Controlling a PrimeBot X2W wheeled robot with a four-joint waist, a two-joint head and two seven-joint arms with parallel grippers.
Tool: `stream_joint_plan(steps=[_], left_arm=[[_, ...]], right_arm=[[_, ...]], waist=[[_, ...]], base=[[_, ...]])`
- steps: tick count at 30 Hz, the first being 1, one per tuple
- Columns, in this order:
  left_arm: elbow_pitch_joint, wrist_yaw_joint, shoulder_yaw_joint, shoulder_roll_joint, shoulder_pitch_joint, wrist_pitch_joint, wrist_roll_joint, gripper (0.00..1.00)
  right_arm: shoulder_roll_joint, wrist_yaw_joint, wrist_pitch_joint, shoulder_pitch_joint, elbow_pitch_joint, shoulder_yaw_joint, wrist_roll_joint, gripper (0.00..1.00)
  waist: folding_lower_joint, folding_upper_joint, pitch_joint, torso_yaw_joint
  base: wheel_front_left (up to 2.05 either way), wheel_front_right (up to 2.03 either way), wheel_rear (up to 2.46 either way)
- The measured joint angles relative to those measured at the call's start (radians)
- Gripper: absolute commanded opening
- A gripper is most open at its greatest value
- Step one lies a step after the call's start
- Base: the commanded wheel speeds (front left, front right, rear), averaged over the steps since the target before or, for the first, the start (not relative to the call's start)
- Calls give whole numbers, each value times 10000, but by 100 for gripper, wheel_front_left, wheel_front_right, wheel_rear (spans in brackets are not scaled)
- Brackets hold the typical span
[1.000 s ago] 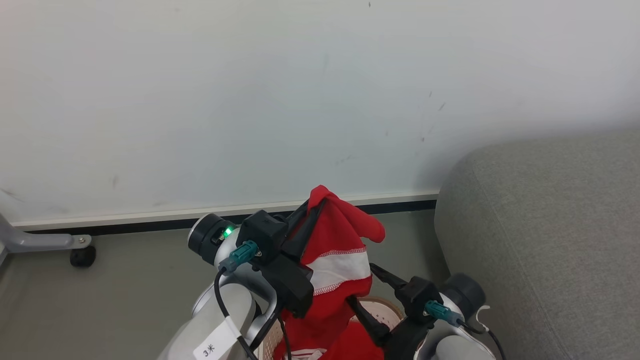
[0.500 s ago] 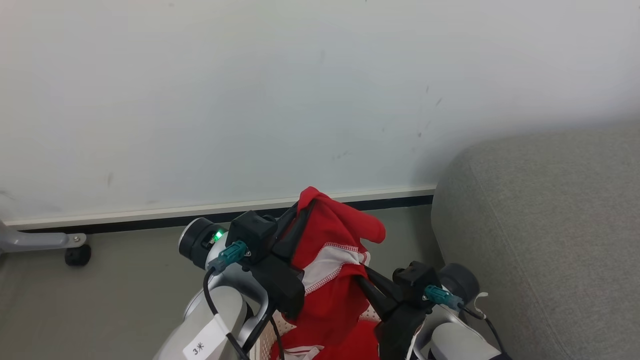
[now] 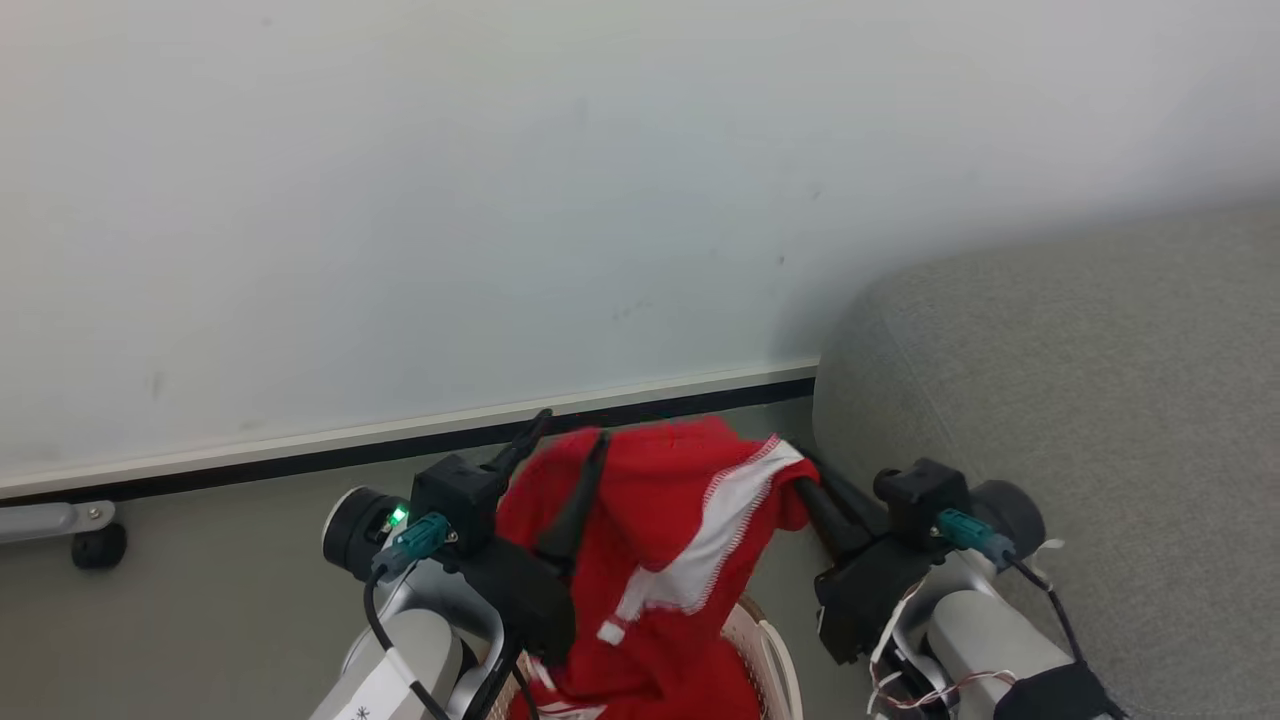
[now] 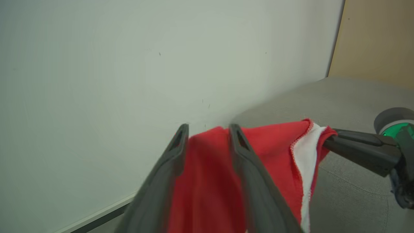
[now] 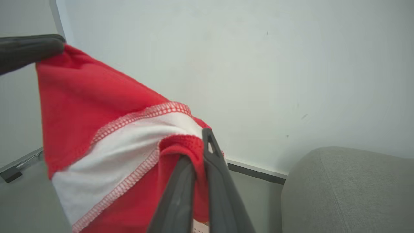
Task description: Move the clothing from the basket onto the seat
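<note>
A red piece of clothing (image 3: 660,500) with a white trim band hangs above the basket (image 3: 775,660), spread between both grippers. My left gripper (image 3: 572,425) is open, and the cloth (image 4: 203,181) lies between and behind its two spread fingers. My right gripper (image 3: 797,468) is shut on the trimmed edge of the clothing (image 5: 97,106), its fingertips (image 5: 207,142) pinching a red fold. The grey seat (image 3: 1080,400) rises just right of the right gripper. More red cloth sits low in the basket, mostly hidden.
A pale wall with a dark baseboard (image 3: 640,410) runs behind the grippers. At the far left, a grey frame leg rests on a black caster (image 3: 95,545) on the floor. A tan panel (image 4: 375,38) stands beyond the seat (image 4: 355,97).
My right gripper shut on the garment's trimmed edge and pulled it up and right towards the seat, spreading the cloth. My left gripper's jaws opened. The head camera also shifted.
</note>
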Motion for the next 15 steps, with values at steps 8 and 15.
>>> stream_joint_plan(steps=[8,15], left_arm=[[-96,15,119,107,498,-100,-94,100],[-416,12,-117,196,990,-201,-58,100]], right_arm=[[-681,-316,2,-144,-625,-587,-12,0],[-1352,-617,-2,-52,-1327,-986,-169,0]], waist=[[0,0,3,-520],[0,0,10,-1122]], base=[[0,0,0],[0,0,0]])
